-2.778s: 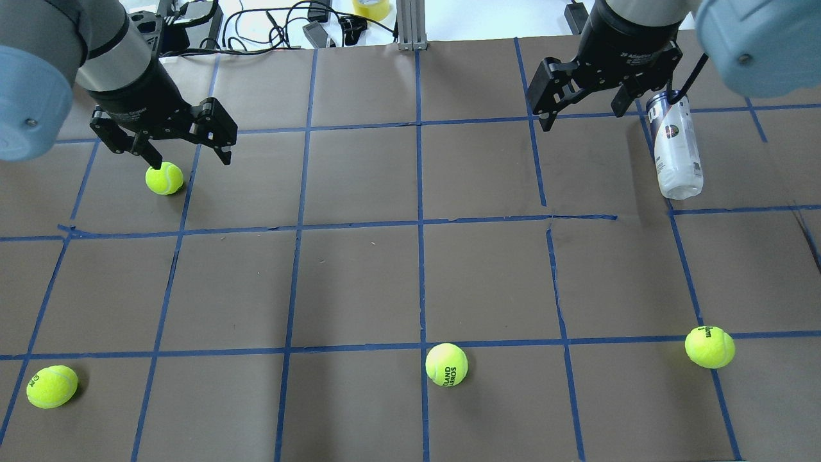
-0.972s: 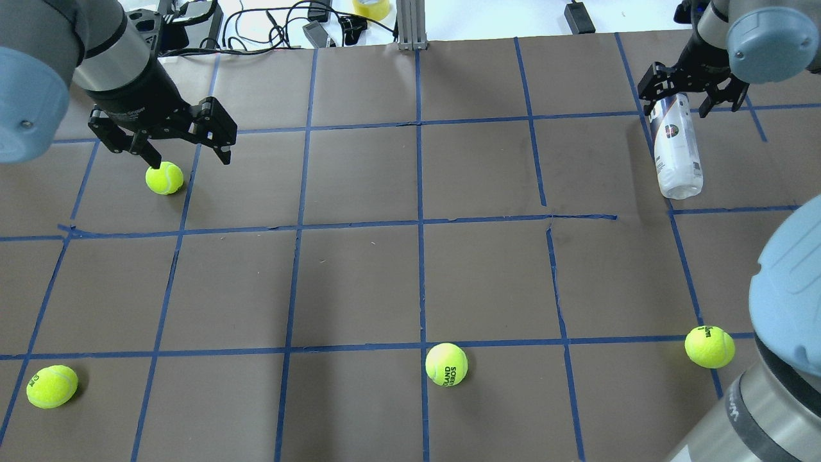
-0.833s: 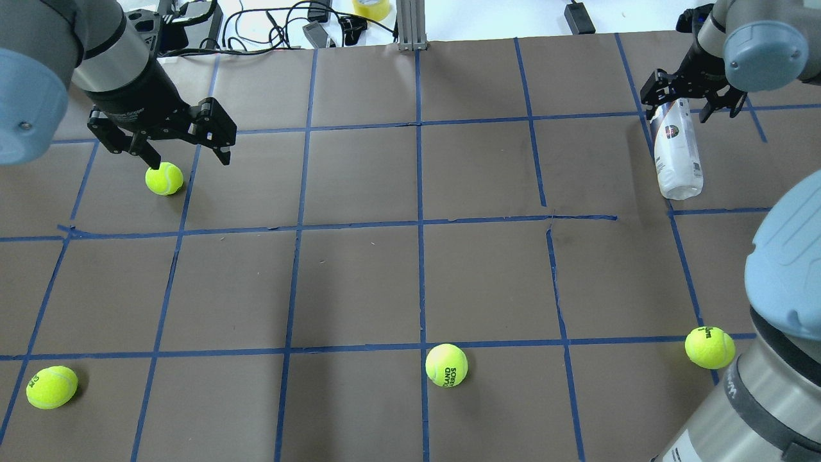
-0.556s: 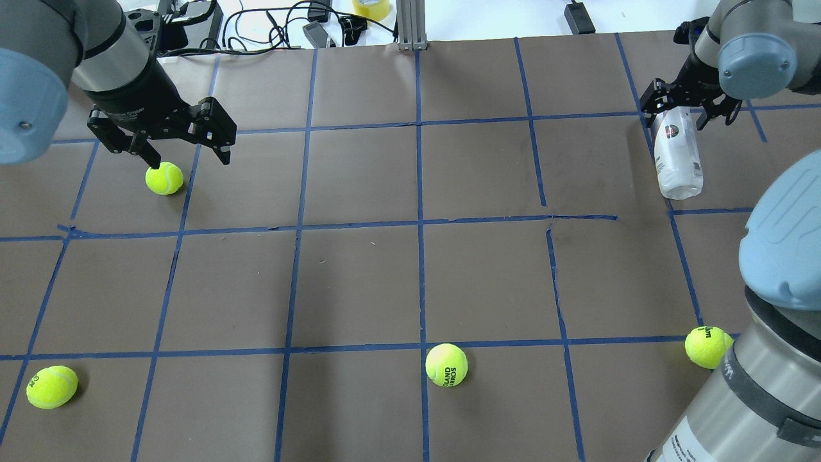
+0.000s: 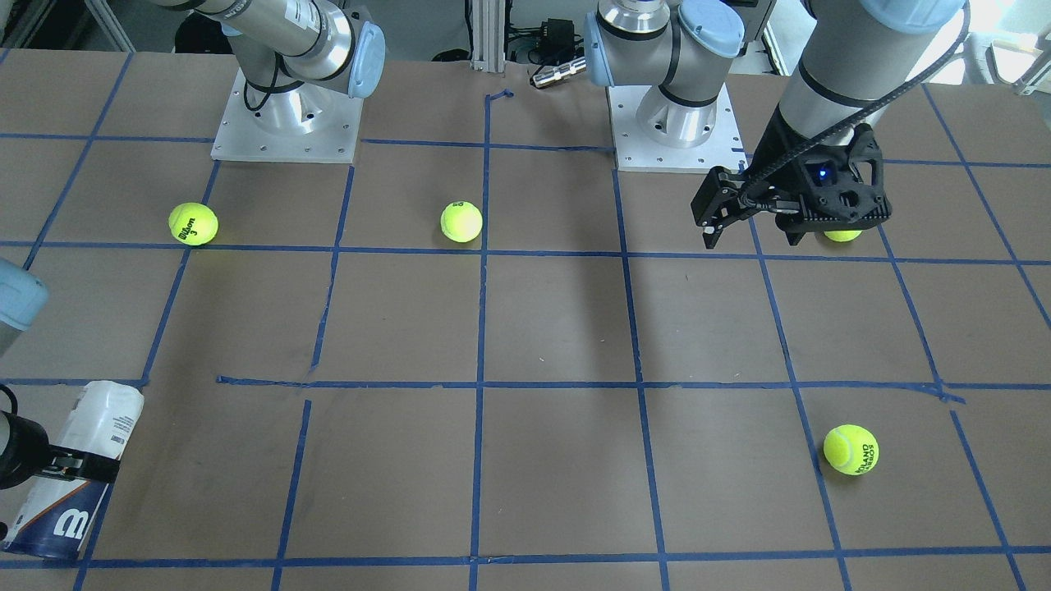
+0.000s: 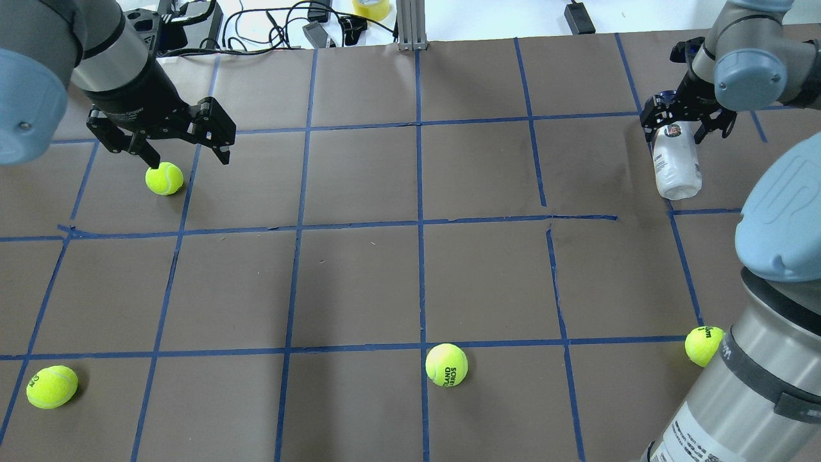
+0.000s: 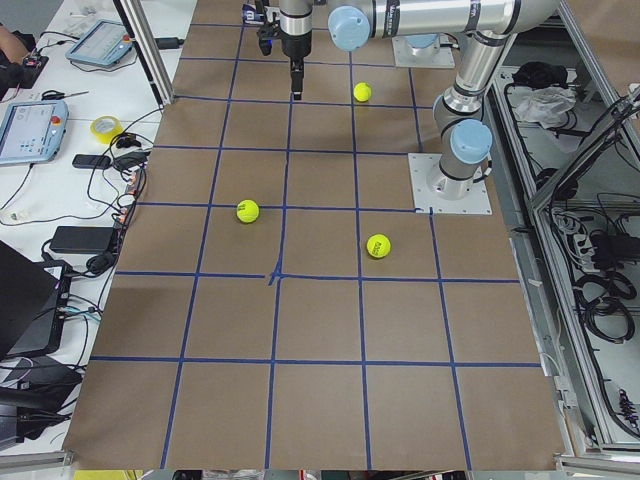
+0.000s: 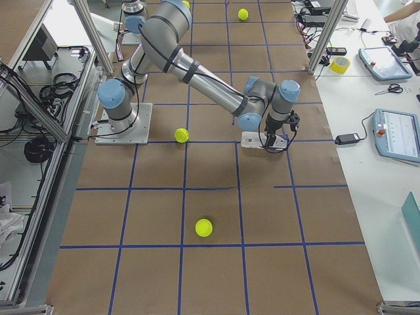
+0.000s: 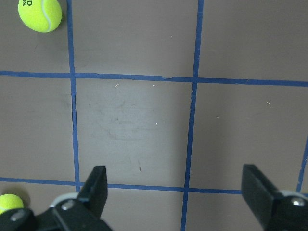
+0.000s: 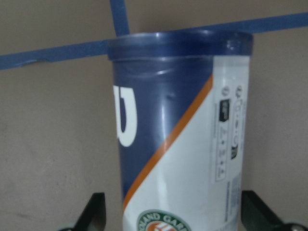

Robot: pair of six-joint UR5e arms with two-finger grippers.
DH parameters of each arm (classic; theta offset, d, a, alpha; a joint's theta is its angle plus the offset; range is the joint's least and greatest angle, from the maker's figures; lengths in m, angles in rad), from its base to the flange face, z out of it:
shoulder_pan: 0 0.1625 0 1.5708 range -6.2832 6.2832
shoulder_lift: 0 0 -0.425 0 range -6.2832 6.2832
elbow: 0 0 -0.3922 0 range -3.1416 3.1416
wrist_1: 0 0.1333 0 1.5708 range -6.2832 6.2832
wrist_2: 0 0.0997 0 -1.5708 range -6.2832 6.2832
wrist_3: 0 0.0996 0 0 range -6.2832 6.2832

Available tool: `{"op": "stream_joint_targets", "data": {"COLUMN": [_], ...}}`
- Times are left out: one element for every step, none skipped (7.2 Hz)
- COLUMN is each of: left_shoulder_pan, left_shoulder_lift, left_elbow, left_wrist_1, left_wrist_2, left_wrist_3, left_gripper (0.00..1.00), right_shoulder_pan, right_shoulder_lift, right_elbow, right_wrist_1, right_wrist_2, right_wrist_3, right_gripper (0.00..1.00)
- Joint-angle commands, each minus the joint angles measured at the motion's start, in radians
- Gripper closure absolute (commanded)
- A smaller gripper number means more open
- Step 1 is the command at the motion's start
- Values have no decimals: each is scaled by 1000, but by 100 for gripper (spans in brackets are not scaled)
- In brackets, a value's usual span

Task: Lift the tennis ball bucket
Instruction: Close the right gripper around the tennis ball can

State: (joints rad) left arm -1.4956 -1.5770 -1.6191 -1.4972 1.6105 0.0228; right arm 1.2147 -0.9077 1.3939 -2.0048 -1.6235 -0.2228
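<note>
The tennis ball bucket point(image 6: 676, 168) lies on its side at the table's far right, with a white label, a round emblem and a navy band. It also shows in the front view point(image 5: 78, 447) and fills the right wrist view point(image 10: 178, 134). My right gripper point(image 6: 678, 130) is open and low, straddling the bucket near its emblem. Its fingers point(image 10: 95, 211) stand just off either side, not clamped. My left gripper point(image 6: 183, 153) is open and empty, high over the table's left part. It shows in the front view point(image 5: 755, 238) and in its wrist view point(image 9: 175, 192).
Yellow tennis balls lie at the far left point(image 6: 164, 178), near left point(image 6: 51, 386), near middle point(image 6: 446, 364) and near right point(image 6: 702, 345). My right arm's elbow point(image 6: 779, 212) looms over the near right corner. Cables and a tape roll point(image 6: 372, 8) lie beyond the far edge.
My right arm has swung out and lowered. Its open gripper has come down from high up, left of the bucket, to straddle its body. The bucket and the left arm have not moved.
</note>
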Motion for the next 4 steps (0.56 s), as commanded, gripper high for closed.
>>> {"op": "stream_joint_targets", "data": {"left_shoulder_pan": [1, 3, 3, 5], "left_shoulder_lift": [2, 3, 8, 12], "left_elbow": [1, 1, 1, 1], "left_wrist_1": [0, 0, -3, -14], "left_wrist_2": [0, 0, 3, 5], "left_wrist_3": [0, 0, 6, 6], "left_gripper": [0, 0, 0, 0], "right_shoulder_pan": [-1, -1, -1, -1], "right_shoulder_lift": [21, 23, 26, 33], "right_elbow": [0, 2, 7, 7], "right_wrist_1": [1, 3, 0, -9], "right_wrist_2": [5, 7, 5, 5], "right_wrist_3": [-4, -4, -7, -26], "right_gripper": [0, 0, 0, 6]}}
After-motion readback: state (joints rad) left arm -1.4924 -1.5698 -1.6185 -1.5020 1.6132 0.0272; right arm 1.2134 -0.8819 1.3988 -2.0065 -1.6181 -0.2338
